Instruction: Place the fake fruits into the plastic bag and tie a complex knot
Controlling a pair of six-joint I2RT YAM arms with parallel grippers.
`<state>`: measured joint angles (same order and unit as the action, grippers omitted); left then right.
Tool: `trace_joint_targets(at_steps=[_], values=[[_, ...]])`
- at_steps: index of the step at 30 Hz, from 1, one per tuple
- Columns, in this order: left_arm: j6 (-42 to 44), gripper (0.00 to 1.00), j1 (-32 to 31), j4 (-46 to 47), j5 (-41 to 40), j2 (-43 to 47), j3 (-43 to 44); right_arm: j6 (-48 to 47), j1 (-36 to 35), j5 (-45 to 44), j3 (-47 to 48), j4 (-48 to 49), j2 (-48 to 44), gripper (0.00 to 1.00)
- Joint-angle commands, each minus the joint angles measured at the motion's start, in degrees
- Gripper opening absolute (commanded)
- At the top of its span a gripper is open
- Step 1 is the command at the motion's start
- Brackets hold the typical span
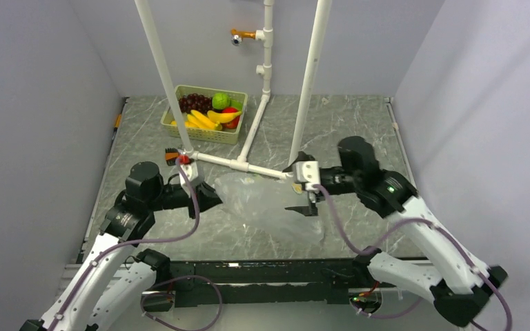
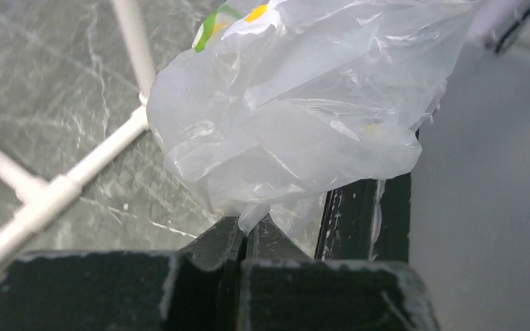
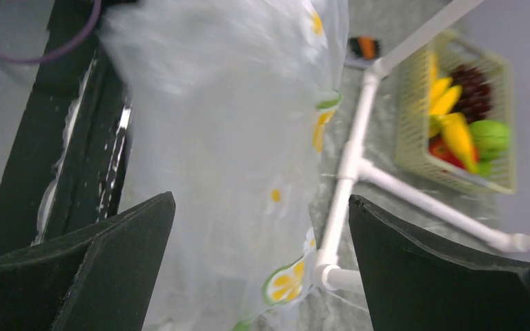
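Your left gripper (image 2: 247, 238) pinches a fold of the plastic bag (image 2: 297, 117). Your right gripper (image 3: 261, 207) gapes wide, blurred film beyond it. The fake fruits (image 1: 205, 118) lie in the basket (image 1: 207, 135).

Right end effector (image 3: 259, 198): fingers wide apart, at 7 and 4 o'clock.
Bag (image 3: 214, 124): clear, printed, filling 12 to 6 between them.
Pipe frame (image 3: 348, 158): white, running 1 to 5.
Basket (image 3: 414, 131): at 2, on surface (image 3: 386, 221), holding fruits (image 3: 455, 127): bananas, grapes, one green, one red.
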<state>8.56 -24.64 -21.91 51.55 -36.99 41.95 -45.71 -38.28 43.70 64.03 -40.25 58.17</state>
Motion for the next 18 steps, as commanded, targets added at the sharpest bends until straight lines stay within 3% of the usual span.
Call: trace_joint_targets(at_steps=[1,5,8,15,18], values=[[-19.4,0.00,4.2,9.4,-1.1,-1.8,-0.8,11.4,-0.6,-2.3,0.5,7.1,-8.0,1.00],[-19.3,0.00,4.2,6.9,0.1,-5.2,1.8,21.4,-4.1,-2.7,5.3,11.1,-4.8,1.00],[-19.8,0.00,4.1,7.5,0.8,-6.6,2.8,25.3,-8.7,-10.4,6.2,18.3,-2.9,0.98],[-18.2,0.00,3.4,6.4,0.5,-8.2,5.0,25.4,-17.1,-21.3,8.1,25.4,3.1,0.86],[-16.7,0.00,3.0,5.4,1.0,-8.6,6.0,23.9,-19.3,-25.4,7.9,26.6,5.2,0.76]])
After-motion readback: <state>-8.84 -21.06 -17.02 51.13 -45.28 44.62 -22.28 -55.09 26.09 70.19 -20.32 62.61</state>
